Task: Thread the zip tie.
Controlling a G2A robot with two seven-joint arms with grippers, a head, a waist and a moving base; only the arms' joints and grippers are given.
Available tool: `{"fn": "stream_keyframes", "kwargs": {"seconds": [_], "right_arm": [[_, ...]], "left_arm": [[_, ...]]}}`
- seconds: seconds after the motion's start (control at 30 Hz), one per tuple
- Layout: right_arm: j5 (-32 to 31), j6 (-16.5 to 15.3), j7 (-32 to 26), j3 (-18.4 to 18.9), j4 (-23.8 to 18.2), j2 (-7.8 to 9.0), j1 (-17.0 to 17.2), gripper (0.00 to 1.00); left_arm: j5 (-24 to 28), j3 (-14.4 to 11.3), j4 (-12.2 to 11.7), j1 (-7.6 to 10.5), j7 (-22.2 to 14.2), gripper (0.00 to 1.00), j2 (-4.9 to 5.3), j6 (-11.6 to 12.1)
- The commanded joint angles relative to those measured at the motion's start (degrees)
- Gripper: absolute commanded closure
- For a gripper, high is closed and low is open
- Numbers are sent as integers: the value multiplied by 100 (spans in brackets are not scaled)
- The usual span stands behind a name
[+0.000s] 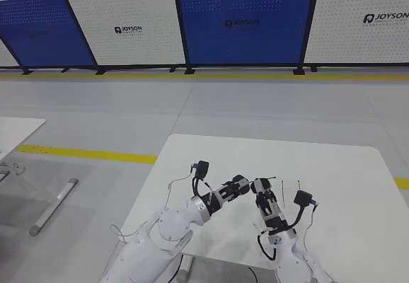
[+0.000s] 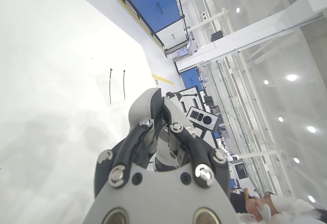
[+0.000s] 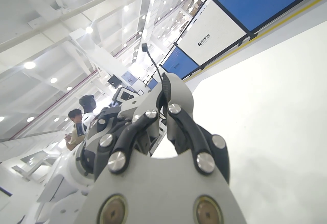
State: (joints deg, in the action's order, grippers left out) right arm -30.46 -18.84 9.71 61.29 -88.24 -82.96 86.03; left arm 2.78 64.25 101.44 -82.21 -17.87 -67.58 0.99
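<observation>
- Two robot arms meet over the near middle of a white rectangular worktop [image 1: 346, 212], tips just beside each other in the top view.
- Clenched tight, the right pincer [image 3: 165, 80], grey-shelled with black pads, grips a thin black plastic zip tie [image 3: 154, 64]. The strap rises from between the fingertips and ends in a small square head, held in the air off the worktop.
- Also clenched, the left pincer [image 2: 158, 94] has its fingertips pressed together. Whether anything is pinched between them cannot be told.
- Seen from above, the left pincer [image 1: 241, 185] points toward the right pincer [image 1: 260, 187], the two close together.
- Two more black zip ties, the first spare tie [image 2: 110, 87] and the second spare tie [image 2: 124, 84], lie flat on the worktop. They are parallel, near each other but not touching, heads at the same end, beyond the left pincer.
- Blue and white partition panels [image 1: 247, 32] stand across the grey floor, where a yellow floor line [image 1: 84, 153] runs past the worktop.
</observation>
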Motion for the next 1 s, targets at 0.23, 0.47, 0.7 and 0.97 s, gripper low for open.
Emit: {"fn": "stream_keyframes", "kwargs": {"seconds": [0.23,0.47,0.7,0.97], "right_arm": [[-97,145,48,20,-43,4,24,100],[-18,100,-134,-15,-28,6,4,100],[-24,180,-206,0,-76,12,-6,100],[-29,193,-174,3,-107,15,8,17]], "left_arm": [[-22,22,7,-36,17,100,12,3],[-14,37,30,-48,-14,100,21,21],[-43,56,45,-47,-42,100,32,8],[-97,57,57,-34,-33,100,40,-23]]}}
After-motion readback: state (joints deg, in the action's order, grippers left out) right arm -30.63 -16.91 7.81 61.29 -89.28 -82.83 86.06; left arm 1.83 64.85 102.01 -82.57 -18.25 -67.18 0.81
